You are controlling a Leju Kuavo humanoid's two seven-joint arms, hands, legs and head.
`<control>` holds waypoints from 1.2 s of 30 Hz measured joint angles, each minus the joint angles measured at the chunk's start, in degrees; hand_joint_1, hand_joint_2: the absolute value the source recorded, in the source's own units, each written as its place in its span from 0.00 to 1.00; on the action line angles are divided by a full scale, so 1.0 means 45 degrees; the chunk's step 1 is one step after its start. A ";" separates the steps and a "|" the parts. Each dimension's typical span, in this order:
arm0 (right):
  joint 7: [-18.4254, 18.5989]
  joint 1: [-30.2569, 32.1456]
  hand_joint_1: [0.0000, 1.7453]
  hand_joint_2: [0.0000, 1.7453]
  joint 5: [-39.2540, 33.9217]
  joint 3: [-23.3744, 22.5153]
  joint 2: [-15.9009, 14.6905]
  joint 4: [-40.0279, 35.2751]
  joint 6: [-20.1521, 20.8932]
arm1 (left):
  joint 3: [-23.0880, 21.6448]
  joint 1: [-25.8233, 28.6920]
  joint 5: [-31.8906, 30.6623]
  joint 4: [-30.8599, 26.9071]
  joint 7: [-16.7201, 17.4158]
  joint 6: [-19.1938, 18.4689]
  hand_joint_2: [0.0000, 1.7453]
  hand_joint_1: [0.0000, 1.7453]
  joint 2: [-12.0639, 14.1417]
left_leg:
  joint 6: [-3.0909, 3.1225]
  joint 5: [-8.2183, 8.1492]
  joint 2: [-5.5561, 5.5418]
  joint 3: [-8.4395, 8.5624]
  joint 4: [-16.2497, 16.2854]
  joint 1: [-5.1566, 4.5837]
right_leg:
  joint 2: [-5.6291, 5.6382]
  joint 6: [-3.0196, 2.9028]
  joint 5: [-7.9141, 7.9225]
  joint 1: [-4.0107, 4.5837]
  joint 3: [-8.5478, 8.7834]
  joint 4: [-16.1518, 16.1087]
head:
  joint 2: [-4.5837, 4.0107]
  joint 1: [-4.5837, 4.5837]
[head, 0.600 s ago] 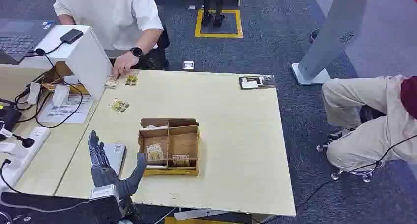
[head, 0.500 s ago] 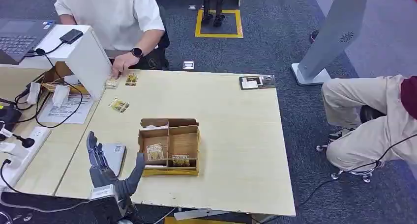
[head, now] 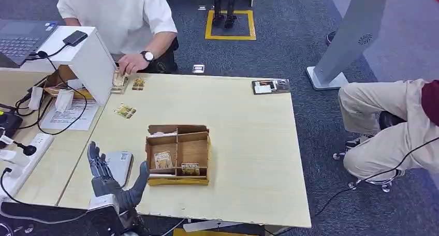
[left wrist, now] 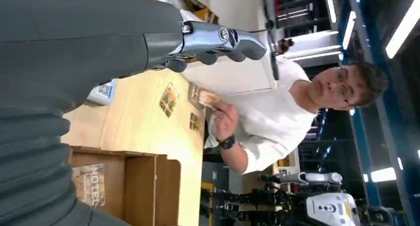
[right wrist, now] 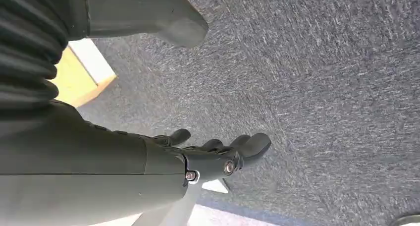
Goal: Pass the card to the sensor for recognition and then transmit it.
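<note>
My left hand hovers open at the table's near left edge, fingers spread and holding nothing. Just beyond it lies a flat grey sensor. A cardboard box with compartments stands mid-table, with one card and another card inside. Loose cards lie at the far left. A person's hand holds a card upright there, also seen as the card past my fingers. My right hand hangs over the carpet, holding nothing, thumb apart from its fingers.
A white stand and cables crowd the left side table. A booklet lies at the table's far right corner. A seated person's legs are to the right. A grey pillar base stands beyond.
My left hand has barely moved. The person has lifted a card off the table at the far left.
</note>
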 joint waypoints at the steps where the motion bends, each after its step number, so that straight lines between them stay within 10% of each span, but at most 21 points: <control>1: 0.0010 0.0001 0.00 1.00 0.0000 0.0005 -0.0010 0.0000 -0.0005 | 0.0000 0.0020 0.0462 -0.0024 0.0000 -0.0201 1.00 0.00 -0.0005 | 0.0000 0.0000 0.0000 0.0000 0.0000 0.0000 | 0.0000 0.0000 0.0000 0.0000 0.0000 0.0000 | 0.0000 0.0000; 19: 0.0146 0.0015 0.00 1.00 -0.0024 0.0097 -0.0194 0.0000 0.0000 | 0.0024 0.0211 0.1343 -0.0180 -0.0481 -0.0685 1.00 0.00 -0.0029 | 0.0000 0.0000 0.0000 -0.0001 0.0000 0.0000 | -0.0002 0.0001 -0.0001 0.0000 0.0000 0.0000 | 0.0000 0.0000; 26: 0.0573 -0.0058 0.00 1.00 0.0301 0.0569 -0.0204 -0.0005 0.0000 | 0.1070 0.0197 -0.4420 -0.0277 -0.0665 0.0218 1.00 0.00 -0.0311 | 0.0000 0.0000 0.0004 0.0005 0.0000 0.0000 | 0.0005 0.0000 0.0000 0.0000 -0.0001 0.0000 | 0.0005 0.0005; 36: 0.1263 -0.0552 0.00 1.00 0.0583 0.2006 -0.0117 -0.0010 0.0000 | 0.4333 -0.1485 -0.8279 -0.0699 -0.0665 0.0266 1.00 0.00 -0.0422 | 0.0005 0.0027 0.0012 0.0017 -0.0002 0.0003 | 0.0003 -0.0010 0.0011 0.0003 0.0007 0.0007 | 0.0005 0.0005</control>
